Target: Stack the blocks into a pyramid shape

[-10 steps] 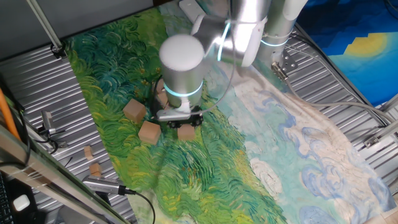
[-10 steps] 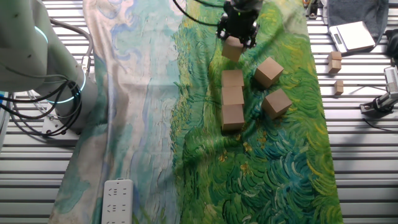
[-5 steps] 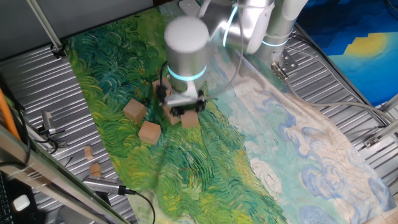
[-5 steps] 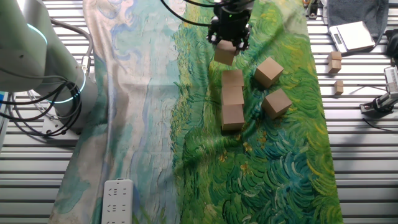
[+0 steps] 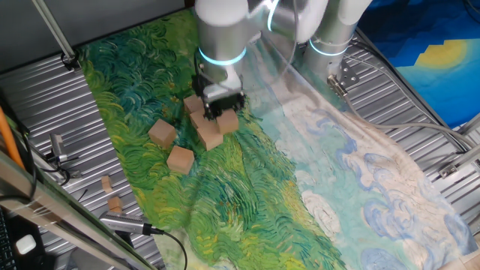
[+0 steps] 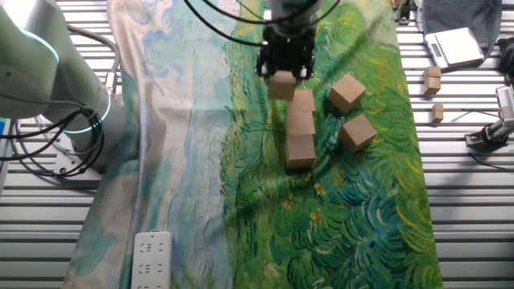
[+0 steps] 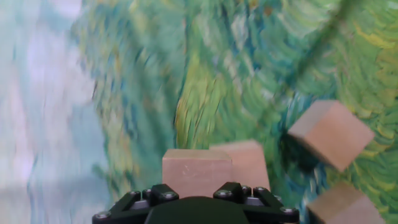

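My gripper [image 6: 283, 69] is shut on one light wooden block [image 6: 282, 86] and holds it above the cloth, just left of the far end of a row of three blocks [image 6: 301, 124]. In the one fixed view the gripper [image 5: 221, 105] holds the block [image 5: 229, 121] beside the row [image 5: 210, 138]. Two loose blocks [image 6: 346, 92] [image 6: 358, 132] lie to the right of the row. In the hand view the held block [image 7: 197, 172] sits between the fingers [image 7: 160, 193], with a row block [image 7: 250, 163] behind it and a loose block [image 7: 331, 134] to the right.
A painted green and blue cloth [image 6: 185, 120] covers the slatted metal table [image 6: 466, 201]. Two small tan bits [image 6: 433, 80] [image 6: 438, 112] lie off the cloth at the right. A white power strip [image 6: 151, 254] lies near the front left, and the arm's base [image 6: 48, 88] stands at the left.
The gripper has carried the block from beyond the far end of the row to its left side. The other blocks have not moved.
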`<state>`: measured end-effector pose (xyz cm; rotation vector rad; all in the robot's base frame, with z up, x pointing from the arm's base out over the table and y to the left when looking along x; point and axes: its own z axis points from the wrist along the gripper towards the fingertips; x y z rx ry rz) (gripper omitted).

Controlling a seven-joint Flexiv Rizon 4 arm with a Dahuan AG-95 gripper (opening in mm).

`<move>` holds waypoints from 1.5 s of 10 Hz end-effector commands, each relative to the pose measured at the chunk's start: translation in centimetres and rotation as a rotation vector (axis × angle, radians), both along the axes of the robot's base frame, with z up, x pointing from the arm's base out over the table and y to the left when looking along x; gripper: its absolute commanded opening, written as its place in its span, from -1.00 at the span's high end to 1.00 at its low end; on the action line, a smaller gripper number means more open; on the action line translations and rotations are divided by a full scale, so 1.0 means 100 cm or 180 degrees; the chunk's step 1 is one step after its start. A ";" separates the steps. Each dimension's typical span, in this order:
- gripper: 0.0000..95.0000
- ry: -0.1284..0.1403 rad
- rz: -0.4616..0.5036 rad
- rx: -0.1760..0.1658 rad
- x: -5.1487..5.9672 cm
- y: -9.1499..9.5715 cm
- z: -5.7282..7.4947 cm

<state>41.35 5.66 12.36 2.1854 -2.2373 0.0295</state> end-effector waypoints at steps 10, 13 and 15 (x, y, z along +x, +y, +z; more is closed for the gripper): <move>1.00 -0.0103 0.0382 0.0088 0.016 -0.069 -0.011; 1.00 -0.0105 0.0406 0.0102 0.020 -0.074 -0.014; 1.00 -0.0105 0.0426 0.0108 0.022 -0.075 -0.016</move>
